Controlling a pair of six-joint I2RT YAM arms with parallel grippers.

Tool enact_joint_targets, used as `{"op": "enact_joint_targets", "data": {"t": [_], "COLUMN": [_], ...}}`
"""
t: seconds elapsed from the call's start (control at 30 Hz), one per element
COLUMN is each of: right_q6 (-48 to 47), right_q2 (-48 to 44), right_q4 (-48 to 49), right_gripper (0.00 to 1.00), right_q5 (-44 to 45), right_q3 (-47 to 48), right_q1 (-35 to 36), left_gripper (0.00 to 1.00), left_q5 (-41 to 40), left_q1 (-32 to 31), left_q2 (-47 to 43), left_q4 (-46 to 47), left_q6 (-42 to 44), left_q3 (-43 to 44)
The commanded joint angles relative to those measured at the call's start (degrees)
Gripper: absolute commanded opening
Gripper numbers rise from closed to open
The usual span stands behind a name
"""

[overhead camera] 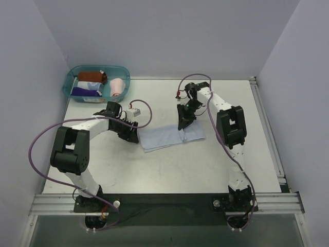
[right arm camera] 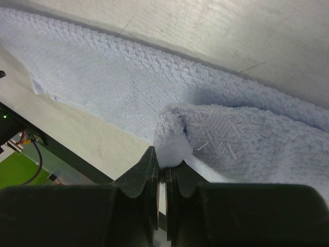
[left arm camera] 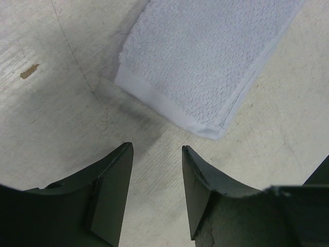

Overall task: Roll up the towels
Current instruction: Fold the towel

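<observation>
Light blue towel sits spread out mid-tabletop from the overhead camera, and off at the far left corner the teal tub is carrying a load: a rolled pale pink towel at its right end, a brown roll and a purple and white roll beside it. Left pincer is parked right at the blue cloth's left edge, right pincer is down on the cloth's right half, near its far edge. Over to the left wrist camera: that pincer is released, jaws about halfway apart with nothing between them, bare tabletop underneath, and the towel's hemmed corner lies just ahead of the fingertips, close but apart from them. Now the right wrist camera: jaws clenched tight on the towel's white hem, a small fold of cloth pinched up and curling over right at the tips, while the remaining terry stretches flat away to the left and ahead.
</observation>
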Motion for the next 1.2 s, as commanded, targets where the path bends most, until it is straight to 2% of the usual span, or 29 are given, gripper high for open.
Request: {"op": "enact_joint_targets", "data": {"t": [0.0, 0.03, 0.07, 0.17, 0.27, 0.3, 0.4, 0.5, 0.53, 0.63, 0.8, 0.97, 1.17], "right_q6": [1.4, 1.4, 1.5, 2.2, 1.6, 1.2, -0.8, -2.8, -3.1, -4.1, -8.6, -9.1, -7.7], "right_q2": [0.9, 1.0, 1.3, 1.2, -4.0, -5.5, -9.9, -9.6, -8.3, -5.0, -1.1, -0.4, -4.5], "right_q4": [-1.0, -0.9, -0.7, -0.7, -0.6, -0.6, -0.6, -0.7, -0.8, -0.7, 0.6, 4.2, 7.9], "right_gripper": [0.05, 0.09, 0.17, 0.30, 0.45, 0.46, 0.44, 0.34, 0.27, 0.19, 0.18, 0.16, 0.14], "right_q5": [-0.7, -0.7, -0.7, -2.5, -5.5, -5.9, -7.2, -5.2, -4.9, -3.6, 0.3, 1.5, 1.8], "right_q3": [1.8, 1.8, 1.6, 1.3, -0.2, 0.0, 1.4, 3.6, 4.0, 3.8, 1.5, -3.4, -17.2], "right_q1": [0.7, 0.9, 0.8, 1.0, 0.8, 0.5, -2.2, -5.5, -6.3, -8.4, -8.7, -8.7, -7.4], "left_gripper": [0.54, 0.54, 0.55, 0.55, 0.54, 0.54, 0.52, 0.50, 0.48, 0.43, 0.45, 0.42, 0.37], "left_q5": [1.5, 1.5, 1.4, 1.5, 2.8, 4.1, 4.4, 3.2, 2.9, 2.2, 4.5, 2.2, -2.1], "left_q1": [-0.6, -0.7, -0.8, -1.5, -2.6, -2.9, -5.9, -8.9, -9.3, -9.8, -9.8, -9.7, -8.6], "left_q2": [-3.0, -3.7, -4.0, -5.2, -6.5, -6.9, -8.1, -6.6, -5.0, -1.3, 3.2, 8.2, 12.2], "left_q4": [1.9, 1.9, 1.9, 2.0, 1.9, 2.0, 2.9, 3.3, 3.3, 3.2, 0.9, -2.4, -4.0], "left_q6": [-0.2, -0.1, -0.1, -0.4, -1.3, -1.8, -2.7, -3.0, -3.2, -4.9, -2.7, -1.3, 1.8], "left_q3": [-0.2, -0.4, -0.6, -0.7, -0.2, -0.3, 0.1, 1.2, 1.7, 3.7, 7.3, 10.2, 14.4]}}
